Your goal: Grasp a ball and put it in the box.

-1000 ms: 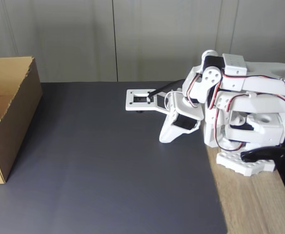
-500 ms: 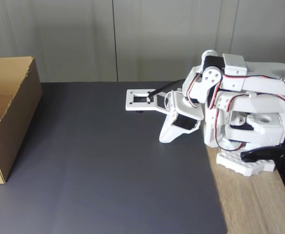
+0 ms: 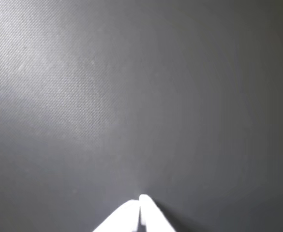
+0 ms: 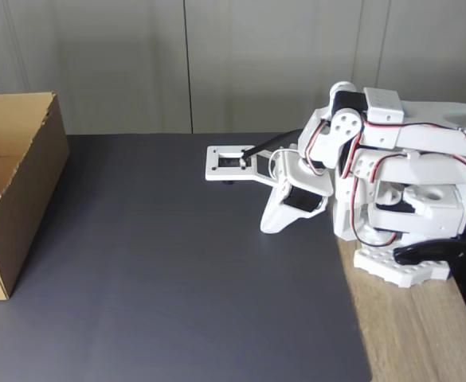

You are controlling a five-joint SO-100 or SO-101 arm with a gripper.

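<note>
Over on the left of the fixed view sits the box [image 4: 13, 187], open-topped, on the dark mat [image 4: 177, 270]. I can't spot the ball from here. To the right, the white arm [image 4: 392, 199] is folded low at the wooden table [image 4: 416, 334] edge, its gripper [image 4: 266, 227] held nearly level just above the mat, fingers [image 3: 131, 217] pressed together with nothing between them.

The box [image 4: 13, 187] runs off the fixed view's left edge; right of it, the arm [image 4: 408, 199] is cropped at the right edge.
</note>
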